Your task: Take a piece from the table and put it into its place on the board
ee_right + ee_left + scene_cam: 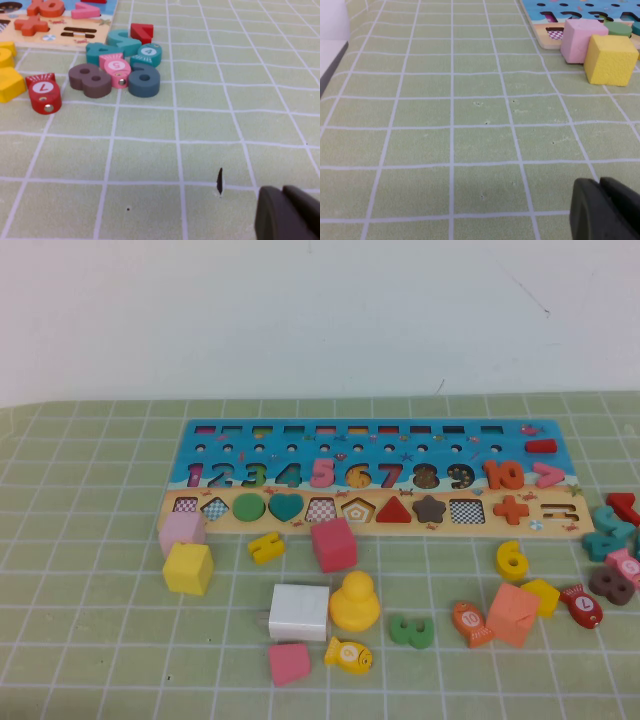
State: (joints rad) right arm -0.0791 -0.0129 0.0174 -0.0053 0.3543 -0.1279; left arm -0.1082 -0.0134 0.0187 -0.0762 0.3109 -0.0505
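Yellow 6 piece (511,560) lies flat on the desk (100,540), just in front of the board's (370,475) right end, near an orange block (514,614); left gripper (605,210) hangs low over bare mat, right gripper (289,212) likewise beside scattered digits; both jaws look closed, gripping nothing.

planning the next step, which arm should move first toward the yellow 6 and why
Probably the right gripper: the yellow 6 lies loose on the table right of centre, below the board. The left gripper hangs over bare mat, farther off.
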